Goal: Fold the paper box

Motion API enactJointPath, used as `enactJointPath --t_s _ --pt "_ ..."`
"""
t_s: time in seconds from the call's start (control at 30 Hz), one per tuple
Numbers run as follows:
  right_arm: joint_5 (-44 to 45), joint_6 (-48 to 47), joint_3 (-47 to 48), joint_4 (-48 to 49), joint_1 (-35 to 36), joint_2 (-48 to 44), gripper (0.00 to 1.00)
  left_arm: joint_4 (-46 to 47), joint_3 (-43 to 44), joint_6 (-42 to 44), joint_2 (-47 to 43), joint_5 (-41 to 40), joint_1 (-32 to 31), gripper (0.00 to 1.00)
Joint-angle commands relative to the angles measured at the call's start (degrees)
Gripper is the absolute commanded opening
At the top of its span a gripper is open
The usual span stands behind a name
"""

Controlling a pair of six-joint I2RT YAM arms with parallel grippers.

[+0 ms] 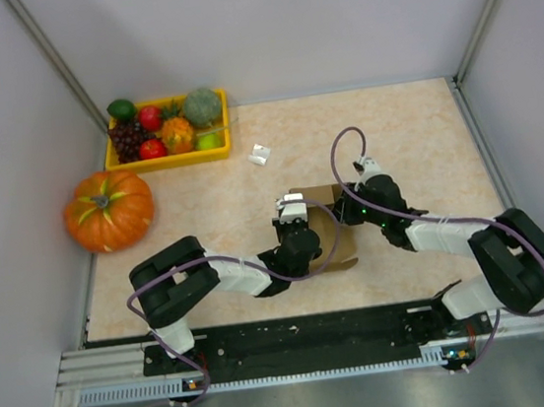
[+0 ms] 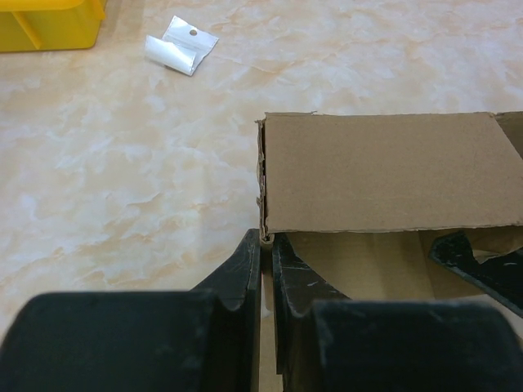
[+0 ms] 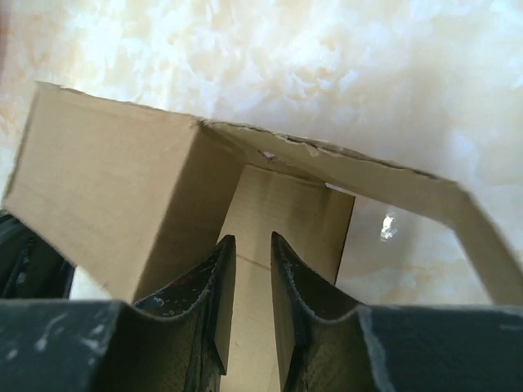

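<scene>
**Two Grippers Met at a Kraft Box**

Black fingers (image 2: 241, 265) of the left gripper (image 2: 265, 241) filled the foreground of its wrist camera. They were pressed almost together and pinched the thin upright edge of the paper box (image 2: 384, 171) at the corner nearest the tool. Just ahead and to the right of those fingertips, a brown cardboard panel faced the camera, its rough cut edge running along the bottom.

Farther ahead and to the left of the tool, a small white packet (image 2: 181, 47) lay on the marbled beige table (image 2: 122, 188), well apart from the box. A corner of a yellow tray (image 2: 49, 24) showed beyond it.

From the other side, the right gripper (image 3: 247, 241) reached into the box. Its fingers stood a narrow gap apart with nothing seen between them, and an inner panel of the box showed through the gap. One folded wall rose just left of the fingers, and a long flap slanted away to their upper right, above the table.

Seen from overhead, both tools converged on the box, which sat mid-table between them. The tray of fruit and an orange pumpkin (image 1: 109, 211) stood far off, ahead and left of the left gripper.
</scene>
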Motion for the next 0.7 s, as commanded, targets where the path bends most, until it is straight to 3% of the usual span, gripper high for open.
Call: enactJointPath --t_s 0.0,0.13,0.23,0.33,0.4,0.5,0.6,0.67 --pt "-1.64 2.7 2.92 4.8 0.49 5.09 0.24 2.08 1.33 -0.58 -0.37 0.0 -0.55 0.0" --pt "-2.97 5.33 2.05 8.4 0.41 8.0 0.25 1.99 1.24 -0.49 -0.46 -0.35 -0.55 0.0" --pt "-2.8 4.9 0.73 7.81 0.41 5.2 0.25 1.81 0.98 -0.31 -0.64 -0.7 -0.55 0.0" --pt "-0.52 2.71 2.47 -3.59 0.49 -1.02 0.27 1.64 0.98 -0.31 -0.38 -1.58 -0.64 0.0" --pt "4.99 2.35 3.88 -16.5 0.41 -5.34 0.29 1.72 0.81 -0.31 -0.02 -2.02 -0.47 0.0" --pt "6.35 0.51 3.63 -24.51 -0.56 -11.23 0.32 1.99 0.45 -0.58 -0.02 -1.84 -0.47 0.0" --pt "8.0 -0.98 2.75 -26.12 -1.79 -14.84 0.36 2.16 0.45 -0.58 -0.02 -1.49 -0.47 0.0" --pt "10.2 -3.09 3.36 -26.13 -1.97 -13.28 0.32 1.99 0.54 -0.58 -0.02 -1.4 -0.55 0.0"
